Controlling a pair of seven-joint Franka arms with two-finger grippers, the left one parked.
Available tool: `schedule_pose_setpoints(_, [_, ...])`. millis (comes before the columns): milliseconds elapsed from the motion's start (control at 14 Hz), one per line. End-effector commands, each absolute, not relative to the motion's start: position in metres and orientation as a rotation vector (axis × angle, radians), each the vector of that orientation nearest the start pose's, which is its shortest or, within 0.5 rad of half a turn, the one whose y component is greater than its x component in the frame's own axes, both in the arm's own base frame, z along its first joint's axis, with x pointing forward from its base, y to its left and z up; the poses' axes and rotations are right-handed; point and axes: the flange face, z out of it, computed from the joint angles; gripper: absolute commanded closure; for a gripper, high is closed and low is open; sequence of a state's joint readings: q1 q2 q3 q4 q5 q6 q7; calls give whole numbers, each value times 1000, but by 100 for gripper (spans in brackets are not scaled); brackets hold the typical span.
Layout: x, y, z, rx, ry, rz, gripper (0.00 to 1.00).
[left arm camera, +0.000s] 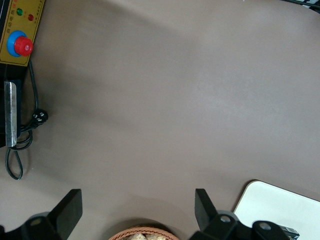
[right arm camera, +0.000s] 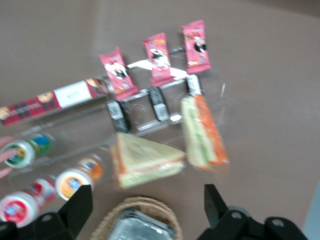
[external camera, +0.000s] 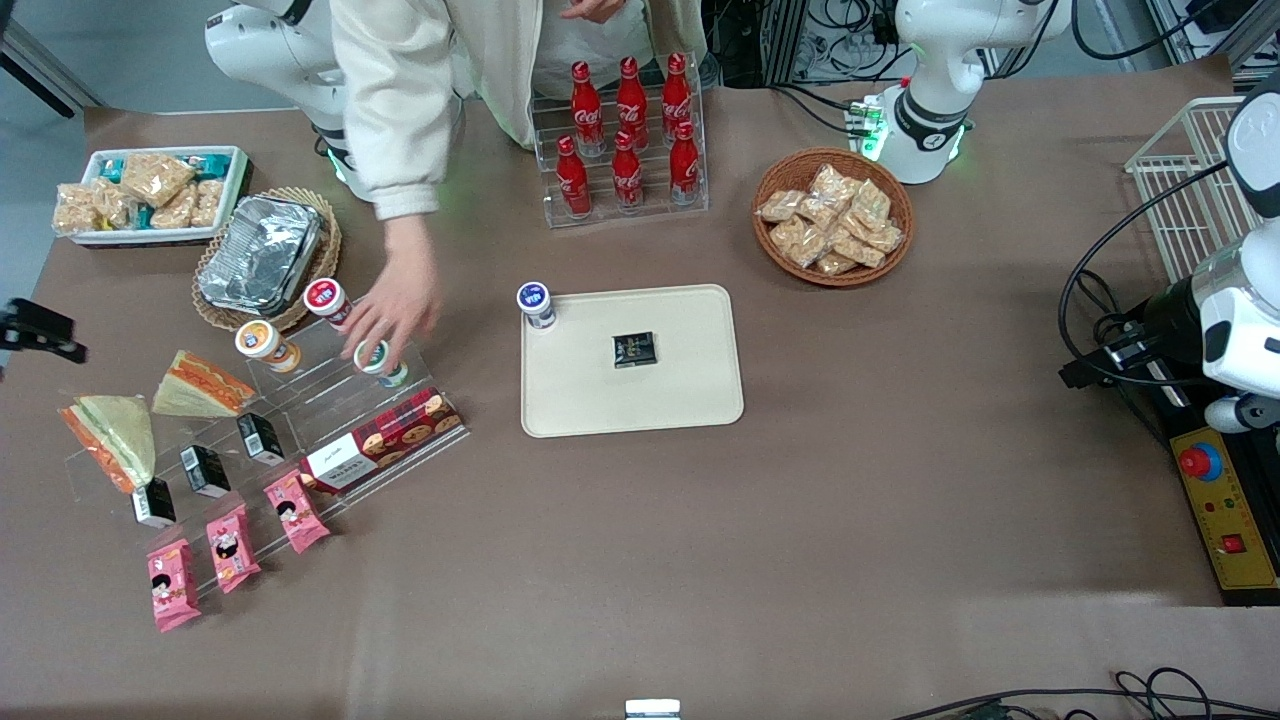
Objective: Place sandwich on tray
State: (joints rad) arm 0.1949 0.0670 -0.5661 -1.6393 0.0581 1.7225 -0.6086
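Sandwich (external camera: pixel 112 437) unlabelled below open gripper (right arm camera: pixel 145 212)

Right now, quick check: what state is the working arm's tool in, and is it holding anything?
Tool: open, holding nothing, hovering above the sandwich and the foil container.

Robotics lab, mock shop: my tabletop (external camera: pixel 800 520) holds a cola rack (external camera: pixel 625 130), snack displays; emergency-stop box (external camera: pixel 1225 505), cables (external camera: pixel 1100 290).
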Motion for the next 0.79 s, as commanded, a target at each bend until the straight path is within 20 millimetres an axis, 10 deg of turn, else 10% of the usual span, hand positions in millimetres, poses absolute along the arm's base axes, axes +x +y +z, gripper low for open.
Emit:
schedule_pose_setpoints(0, [530, -242, 587, -3102, -504, -78, 1])
schedule_pose_setpoints(357, [533, -247, 582, -3082, -655, -68, 1])
schedule_pose_setpoints(714, [562, -245, 532, -3067, -851, 21, 1])
